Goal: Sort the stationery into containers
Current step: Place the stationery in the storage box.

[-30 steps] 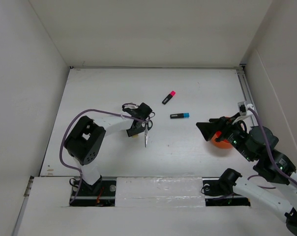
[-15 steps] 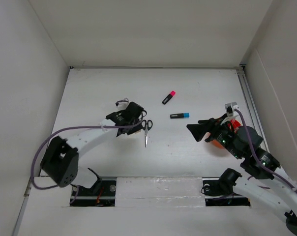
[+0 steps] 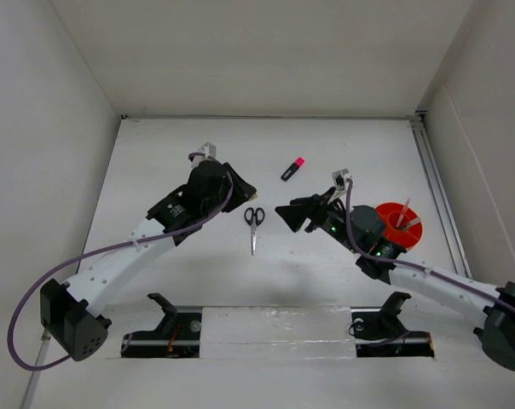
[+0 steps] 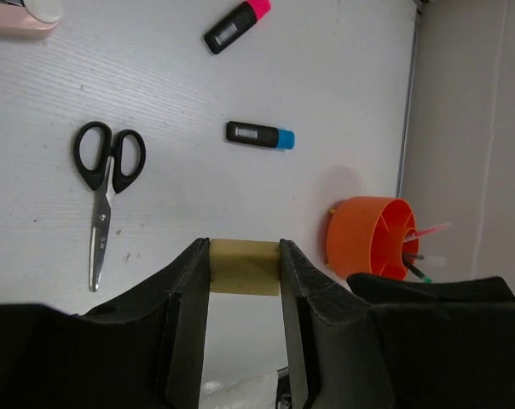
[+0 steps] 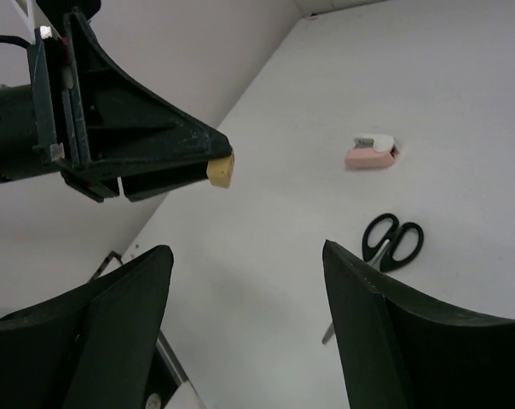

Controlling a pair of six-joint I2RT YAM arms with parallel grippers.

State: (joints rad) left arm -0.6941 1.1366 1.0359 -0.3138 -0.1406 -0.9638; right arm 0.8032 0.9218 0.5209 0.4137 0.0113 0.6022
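My left gripper point(image 3: 243, 189) is shut on the small yellow eraser point(image 4: 245, 267) and holds it above the table; the eraser also shows in the right wrist view point(image 5: 221, 169). The black-handled scissors point(image 3: 253, 223) lie flat just right of it. The pink-capped marker point(image 3: 292, 169) lies further back. The blue-capped marker point(image 4: 259, 135) shows in the left wrist view and is hidden under my right arm in the top view. My right gripper point(image 3: 285, 212) is open and empty, hovering right of the scissors point(image 5: 392, 241). The orange tub point(image 3: 385, 241) stands at the right with thin pens point(image 3: 406, 214) in it.
A pink-white stapler point(image 5: 370, 152) lies on the table beyond the scissors, also in the left wrist view point(image 4: 19, 17); my left gripper hides it in the top view. White walls enclose the table on three sides. A rail runs along the right edge point(image 3: 430, 162).
My left arm has stretched out and risen with the yellow eraser. My right gripper has moved left, away from the orange tub, which is now uncovered, and now covers the blue-capped marker.
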